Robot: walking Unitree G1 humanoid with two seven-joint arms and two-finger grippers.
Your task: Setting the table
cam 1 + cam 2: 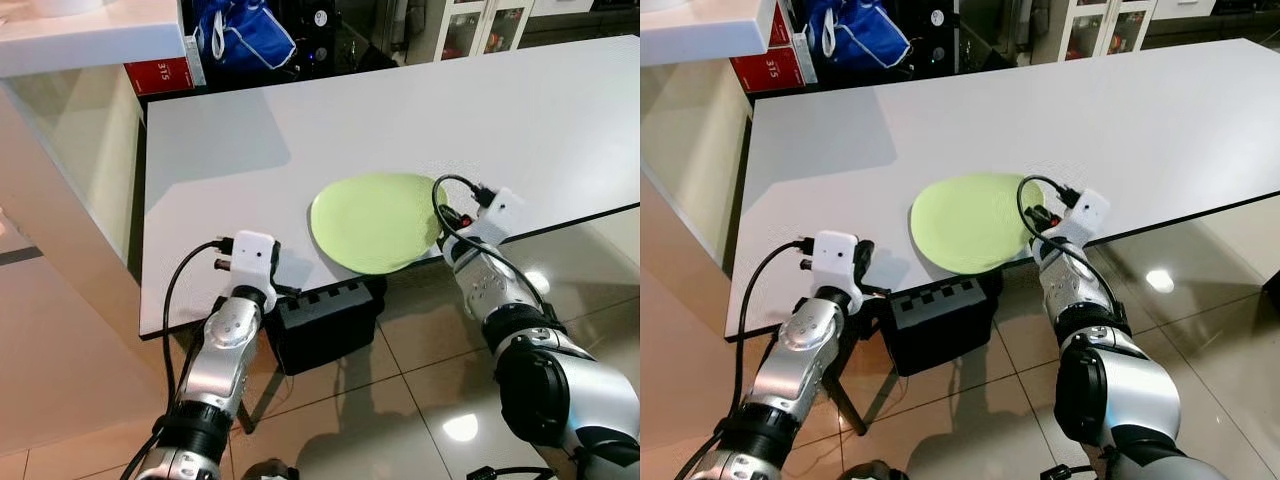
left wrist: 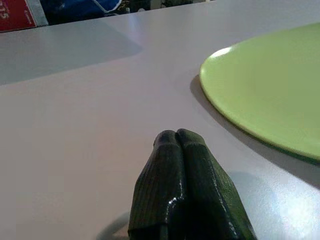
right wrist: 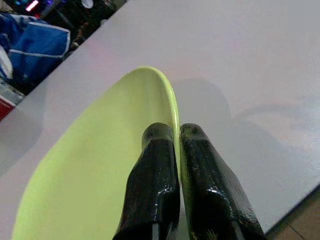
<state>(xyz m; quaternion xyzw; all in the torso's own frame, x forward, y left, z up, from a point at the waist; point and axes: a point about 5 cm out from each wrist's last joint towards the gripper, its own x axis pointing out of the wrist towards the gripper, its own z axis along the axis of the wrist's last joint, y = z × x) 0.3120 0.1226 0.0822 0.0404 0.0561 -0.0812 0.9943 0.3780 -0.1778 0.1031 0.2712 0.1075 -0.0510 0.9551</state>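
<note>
Plate (image 1: 375, 222) rim between right hand (image 3: 177, 137) fingers

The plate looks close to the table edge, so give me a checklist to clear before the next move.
1. Right gripper pinching the green plate rim: ok, fingers shut on it.
2. Plate fully on the white table: not ok, its near edge overhangs.
3. Left gripper clear of the plate: ok, shut and apart from it.
4. Tabletop beyond the plate free: ok.
5. Plate lying flat: cannot tell; the held edge may be raised.
</note>
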